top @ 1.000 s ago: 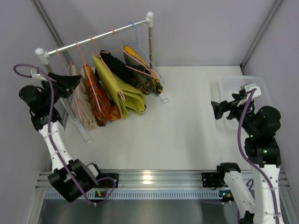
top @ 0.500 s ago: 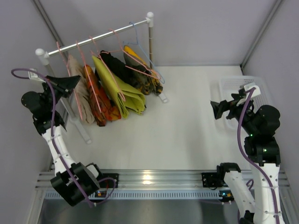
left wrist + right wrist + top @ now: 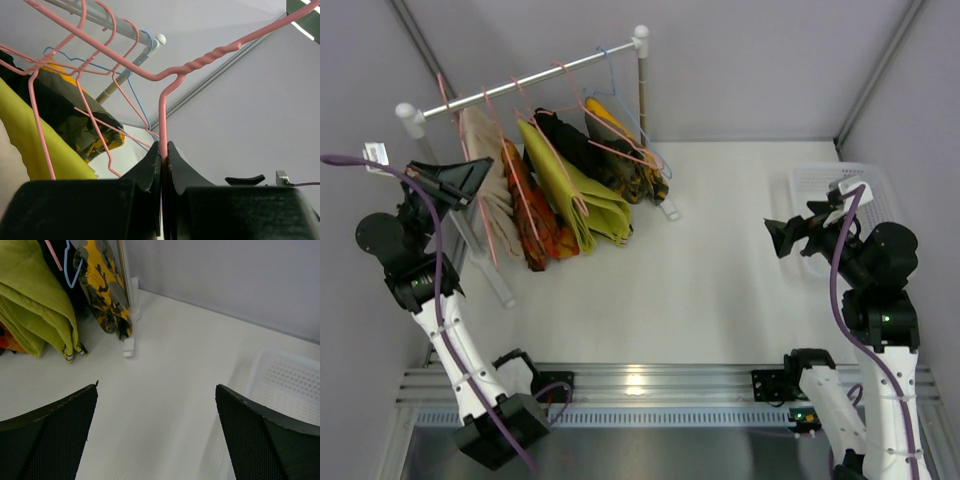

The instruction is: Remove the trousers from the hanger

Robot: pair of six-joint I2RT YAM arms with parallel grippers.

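Note:
The pale beige trousers (image 3: 488, 200) hang on a pink wire hanger (image 3: 441, 88) at the left end of the rail (image 3: 540, 72). The orange-red patterned trousers (image 3: 528, 210) hang just to their right. My left gripper (image 3: 470, 176) is beside the beige pair, shut on that hanger's pink wire (image 3: 162, 115). In the left wrist view the wire runs straight up from between the closed jaws of the left gripper (image 3: 164, 147). My right gripper (image 3: 775, 238) hovers open over the table at the right, far from the rail, and the right gripper (image 3: 156, 390) holds nothing.
More garments hang further along the rail: a yellow-green one (image 3: 575, 195), a black one (image 3: 570, 140) and a yellow-and-dark patterned one (image 3: 107, 295). The rail's white foot (image 3: 129, 347) rests on the table. A white basket (image 3: 820, 185) stands at the right edge.
My left gripper closed on the pink hanger wire and moved up. The hanger and the beige trousers rose and shifted with it. The right arm barely moved.

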